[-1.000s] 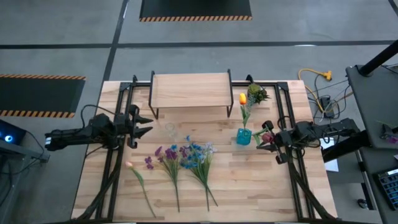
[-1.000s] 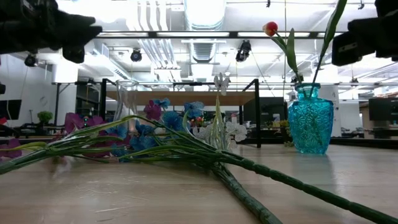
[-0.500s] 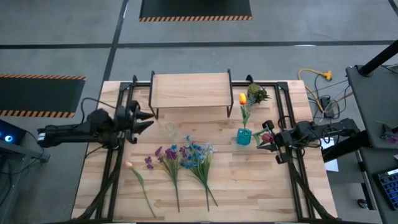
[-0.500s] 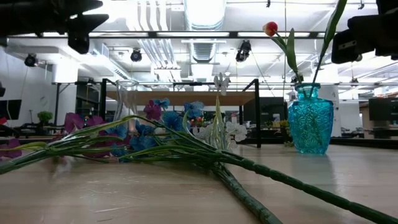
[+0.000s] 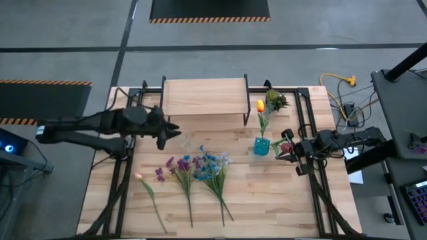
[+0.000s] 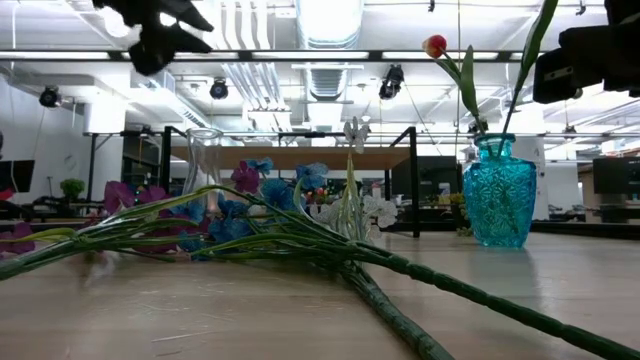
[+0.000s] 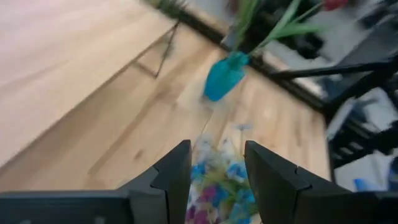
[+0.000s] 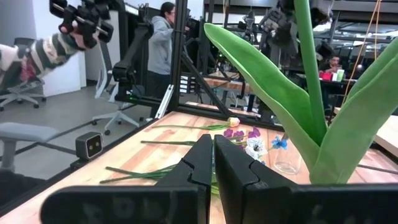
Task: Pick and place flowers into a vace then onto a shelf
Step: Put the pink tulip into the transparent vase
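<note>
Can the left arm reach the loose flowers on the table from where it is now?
Probably yes. The left tool is open above the table, the flowers lie just in front of it, and only the clear glass vase stands between them.

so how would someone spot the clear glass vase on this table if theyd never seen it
Start at the shelf along the table's far edge. Just in front of its left half, between it and the flowers lying flat, stands the clear vase, near the left gripper. It is empty and colourless, unlike the blue vase to the right, which holds stems.
</note>
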Tool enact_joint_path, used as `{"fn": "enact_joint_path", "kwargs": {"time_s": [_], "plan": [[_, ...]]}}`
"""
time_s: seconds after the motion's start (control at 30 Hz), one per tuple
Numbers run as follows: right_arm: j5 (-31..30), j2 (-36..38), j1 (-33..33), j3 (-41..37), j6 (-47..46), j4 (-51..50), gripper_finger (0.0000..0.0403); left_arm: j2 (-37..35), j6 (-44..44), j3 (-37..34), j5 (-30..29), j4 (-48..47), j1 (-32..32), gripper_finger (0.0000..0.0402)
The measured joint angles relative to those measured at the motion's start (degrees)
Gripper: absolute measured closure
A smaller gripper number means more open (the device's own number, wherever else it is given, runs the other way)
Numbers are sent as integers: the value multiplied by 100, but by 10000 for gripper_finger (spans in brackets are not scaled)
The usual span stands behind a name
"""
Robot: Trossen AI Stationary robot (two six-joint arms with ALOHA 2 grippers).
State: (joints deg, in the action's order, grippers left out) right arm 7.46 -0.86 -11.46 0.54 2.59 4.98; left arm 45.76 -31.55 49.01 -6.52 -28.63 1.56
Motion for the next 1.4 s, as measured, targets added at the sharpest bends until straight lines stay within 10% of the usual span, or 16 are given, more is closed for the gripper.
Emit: {"fn": "enact_joint_path", "kwargs": {"time_s": [0.53,1.4], "plan": [[0,-2,1,0,-59,-5,394,2512,-3834,3539,-1654,-4855,-1835,269],[-2,2,1,0,-42,41,394,5054,-8589,3401,-401,-5297,-3913,269]]}}
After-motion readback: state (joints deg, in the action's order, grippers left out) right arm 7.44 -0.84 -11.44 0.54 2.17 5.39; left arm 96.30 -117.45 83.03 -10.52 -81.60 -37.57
